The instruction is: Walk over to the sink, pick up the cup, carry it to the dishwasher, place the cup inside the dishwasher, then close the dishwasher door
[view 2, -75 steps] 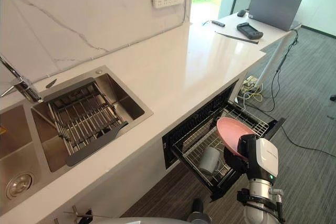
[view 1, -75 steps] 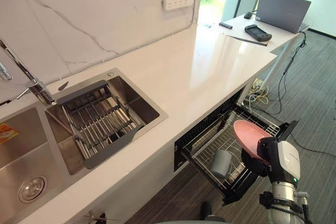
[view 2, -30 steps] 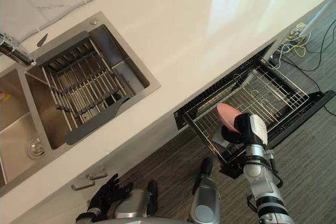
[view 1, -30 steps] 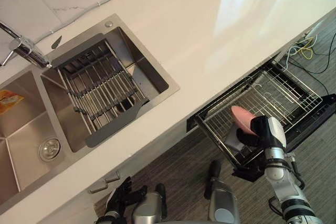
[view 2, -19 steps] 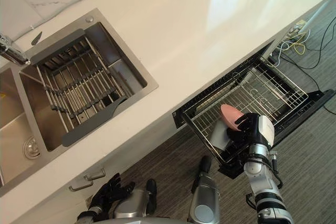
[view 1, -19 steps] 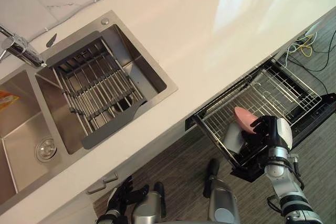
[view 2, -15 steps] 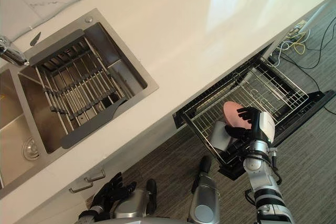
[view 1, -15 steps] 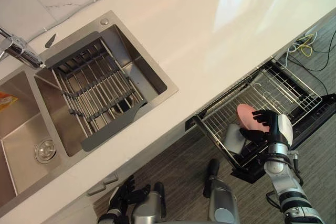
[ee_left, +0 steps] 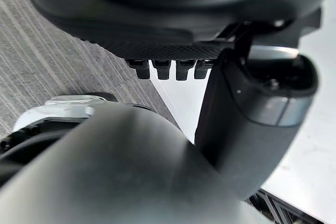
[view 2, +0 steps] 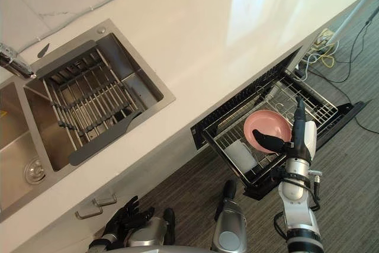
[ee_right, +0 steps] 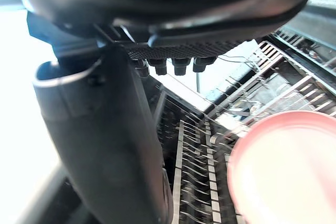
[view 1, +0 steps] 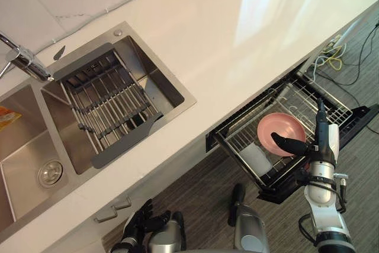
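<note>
Right now the cup (view 1: 256, 157) lies in the pulled-out dishwasher rack (view 1: 299, 96), pale and apparently on its side, just beside a pink dish (view 1: 277, 130) that rests in the same rack. The right hand (view 1: 296, 144) hovers over the rack's outer edge with its fingers straight and spread, drawing back from the dish it has just let go and gripping nothing. The dishwasher stands open below the white worktop (view 1: 225, 34). Well away from the rack along the worktop, the sink (view 1: 172, 81) holds a slatted grey drainer (view 1: 106, 108). An orange label (view 1: 7, 115) shows in its far basin, the print too small to read. The left hand (view 1: 139, 226) hangs low by the cabinet front, well apart from the rack, its fingers loose and empty.
</note>
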